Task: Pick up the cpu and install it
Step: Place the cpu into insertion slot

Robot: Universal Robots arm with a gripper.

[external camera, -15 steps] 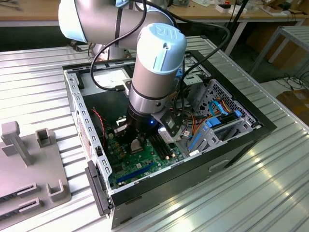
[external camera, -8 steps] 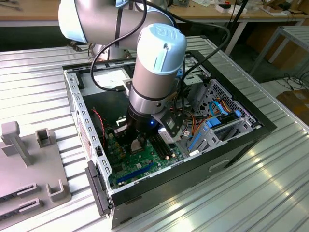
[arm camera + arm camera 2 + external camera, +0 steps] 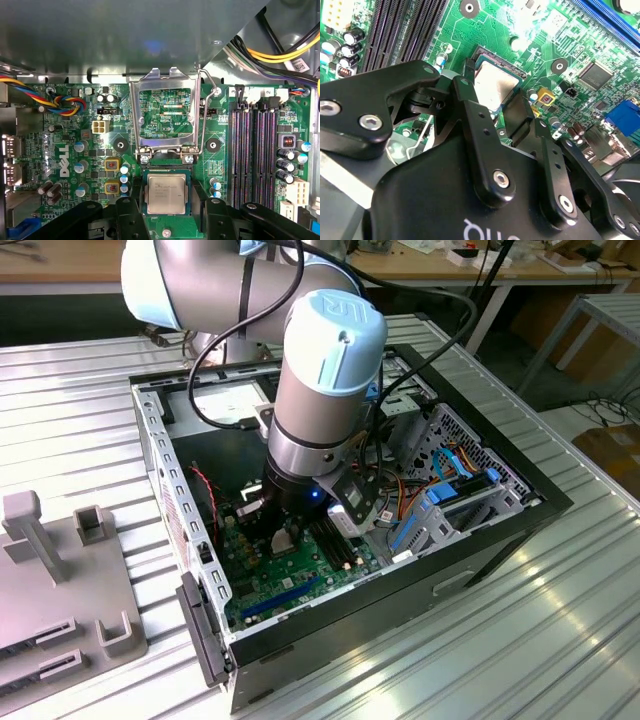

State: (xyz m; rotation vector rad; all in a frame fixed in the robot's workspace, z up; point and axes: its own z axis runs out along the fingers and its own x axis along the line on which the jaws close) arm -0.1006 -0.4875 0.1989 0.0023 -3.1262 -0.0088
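The black gripper (image 3: pixel 167 204) reaches low into the open black computer case (image 3: pixel 480 540) and straddles the cpu (image 3: pixel 165 192), a small flat square chip with a pale silvery-beige face. The chip lies level between the gripper's tips, within the outline of the silver-framed black square socket (image 3: pixel 166 172) on the green motherboard (image 3: pixel 65 150). Whether the gripper is pinching the chip's edges or has let go, I cannot tell. The step in hand looks like seating the chip. To do that well, its edges should be square with the socket walls and its face flat. It should settle under its own weight, not a push, since sideways drag could harm the contacts beneath. The bare metal hinged retaining frame (image 3: pixel 134 115) stands raised just beyond the gripper, and the long black memory slots (image 3: pixel 252 155) run off to one side, so any correction should be slight.
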